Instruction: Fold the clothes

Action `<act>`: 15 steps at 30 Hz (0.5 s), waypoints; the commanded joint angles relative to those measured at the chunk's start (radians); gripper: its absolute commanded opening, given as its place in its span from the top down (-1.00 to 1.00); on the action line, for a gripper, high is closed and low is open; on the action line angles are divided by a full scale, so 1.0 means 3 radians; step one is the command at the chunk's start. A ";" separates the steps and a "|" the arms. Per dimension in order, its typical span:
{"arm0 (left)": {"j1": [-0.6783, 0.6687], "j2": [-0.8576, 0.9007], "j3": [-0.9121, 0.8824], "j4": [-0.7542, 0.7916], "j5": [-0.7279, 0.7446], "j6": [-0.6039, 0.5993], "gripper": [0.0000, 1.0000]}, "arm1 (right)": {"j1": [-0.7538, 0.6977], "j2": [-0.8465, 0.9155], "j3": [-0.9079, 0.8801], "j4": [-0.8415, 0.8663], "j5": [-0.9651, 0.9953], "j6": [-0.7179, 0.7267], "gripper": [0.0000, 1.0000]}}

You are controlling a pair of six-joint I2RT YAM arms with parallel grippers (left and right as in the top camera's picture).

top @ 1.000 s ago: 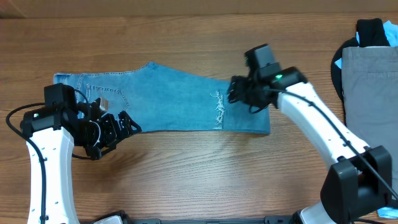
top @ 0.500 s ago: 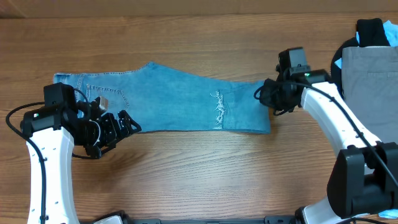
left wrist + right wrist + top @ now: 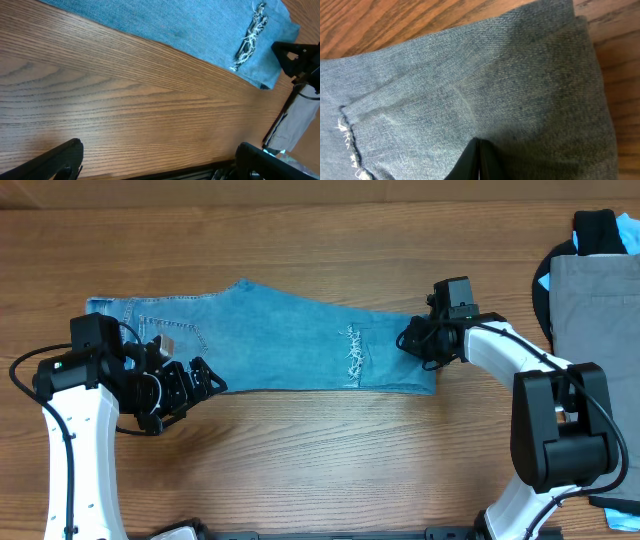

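Two grippers at one pair of jeans (image 3: 280,345)
Left gripper (image 3: 190,392) spread wide over the bare table (image 3: 300,460), the jeans' near edge just ahead of its fingertips; right gripper (image 3: 478,156) clenched tip to tip on the folded end, denim beneath both fingers; whether cloth is pinched cannot be told.

One pair jeans (image 3: 270,340) — two grippers, left gripper (image 3: 197,376), right gripper (image 3: 408,340) — one clothes pile (image 3: 595,300).
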 commanded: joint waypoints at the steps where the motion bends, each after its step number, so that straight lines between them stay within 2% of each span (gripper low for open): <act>1: -0.0008 0.0024 -0.0014 -0.0001 0.0014 -0.0005 -1.00 | -0.0020 -0.0106 0.0155 -0.0161 -0.0009 -0.0027 0.92; 3: -0.0008 0.0024 -0.0014 -0.0001 0.0013 -0.0005 -1.00 | -0.0024 -0.0291 0.0324 -0.0381 -0.0005 -0.0100 0.91; 7: -0.0008 0.0024 -0.0014 -0.0014 0.0014 -0.0005 -1.00 | -0.0039 -0.0745 0.0622 -0.1020 0.0010 -0.0112 0.67; 8: -0.0008 0.0024 -0.0014 -0.0014 0.0015 -0.0005 -1.00 | -0.0039 -0.0843 0.0622 -0.1186 0.0018 -0.0111 0.50; 9: -0.0008 0.0024 -0.0014 -0.0014 0.0015 -0.0005 -1.00 | -0.0039 -0.0874 0.0621 -0.1329 0.0019 -0.0111 0.48; 12: -0.0008 0.0024 -0.0014 -0.0013 0.0014 -0.0005 -1.00 | -0.0032 -0.0860 0.0511 -0.1592 0.0015 -0.0111 0.50; 15: -0.0008 0.0024 -0.0014 -0.0014 0.0015 -0.0005 -1.00 | 0.0013 -0.0853 0.0156 -0.1400 0.0014 -0.0071 0.62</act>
